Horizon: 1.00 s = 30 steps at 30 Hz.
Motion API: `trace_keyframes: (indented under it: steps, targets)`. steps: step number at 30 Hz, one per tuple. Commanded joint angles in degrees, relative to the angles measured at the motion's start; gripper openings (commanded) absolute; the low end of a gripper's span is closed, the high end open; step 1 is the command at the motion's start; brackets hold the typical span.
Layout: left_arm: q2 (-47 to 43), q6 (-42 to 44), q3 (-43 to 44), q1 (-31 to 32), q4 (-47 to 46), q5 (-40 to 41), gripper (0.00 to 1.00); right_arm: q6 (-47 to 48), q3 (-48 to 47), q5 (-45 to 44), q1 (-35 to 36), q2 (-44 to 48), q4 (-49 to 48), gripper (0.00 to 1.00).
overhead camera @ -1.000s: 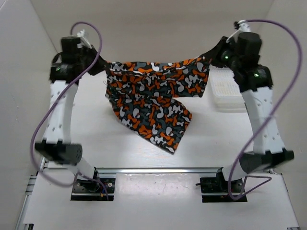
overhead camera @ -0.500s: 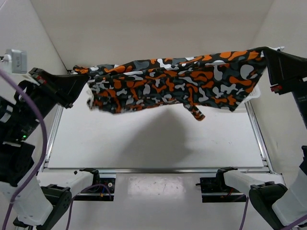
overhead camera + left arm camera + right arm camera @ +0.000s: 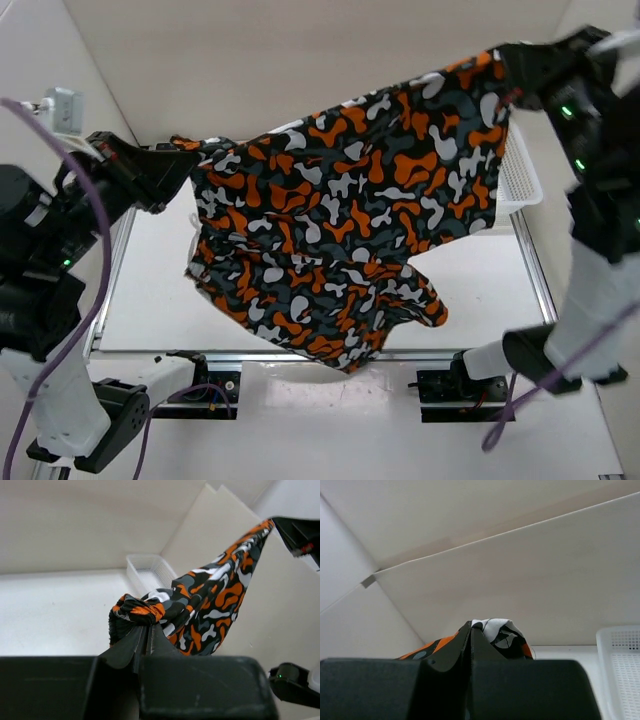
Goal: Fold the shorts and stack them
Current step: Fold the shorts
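You have the shorts [image 3: 340, 240] up in the air over the table [image 3: 150, 300], spread between both arms as a sheet of orange, black, grey and white camouflage blotches, with the lower edge sagging toward the near rail. The left gripper [image 3: 182, 162] is clamped on one bunched corner. The right gripper [image 3: 507, 72] pinches the opposite corner, higher up. The white mesh basket [image 3: 522, 178] sits at the far right, mostly hidden behind the cloth, so its contents are probably not something you can judge.

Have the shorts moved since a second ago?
Yes. The shorts have risen toward the camera: their lower edge now overlaps the table's near rail, which it hung clear of a second ago.
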<state>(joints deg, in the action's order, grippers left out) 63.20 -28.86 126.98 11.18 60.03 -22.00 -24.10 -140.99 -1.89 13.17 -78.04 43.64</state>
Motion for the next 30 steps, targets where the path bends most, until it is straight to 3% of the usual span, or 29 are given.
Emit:
trace_keyframes:
  steps: [1,7,10,14,18,26,30]
  targets:
    - [3.1,-0.3,-5.8,0.0,-1.7,4.9,0.1,4.3,-4.7,-6.1,-0.3,-10.9,-2.3,0.0]
    - [11.4,-2.8,-19.0,0.0,-8.7,10.0,0.1,5.5,-7.1,-5.6,-0.9,-30.7,-3.1,0.0]
    - [20.8,-4.0,-22.2,0.0,-13.9,12.8,0.1,5.5,-7.1,-5.6,-1.4,-39.0,-4.6,0.0]
    - [41.9,-4.0,-13.5,-1.6,-13.9,13.6,0.1,3.4,-7.1,-5.1,-2.0,-48.8,-9.3,0.0]
    - [54.0,-4.0,-4.1,-4.2,-13.9,10.1,0.1,2.7,-9.0,-2.9,-3.1,-54.1,-10.8,0.0]
    - [58.2,-4.5,-0.5,-7.9,-13.9,8.7,0.1,3.2,-9.5,1.1,-4.3,-56.4,-13.3,0.0]
    - [58.7,-4.5,-1.0,-9.2,-13.9,8.1,0.1,1.9,-4.2,4.3,-4.3,-53.9,-13.3,0.0]
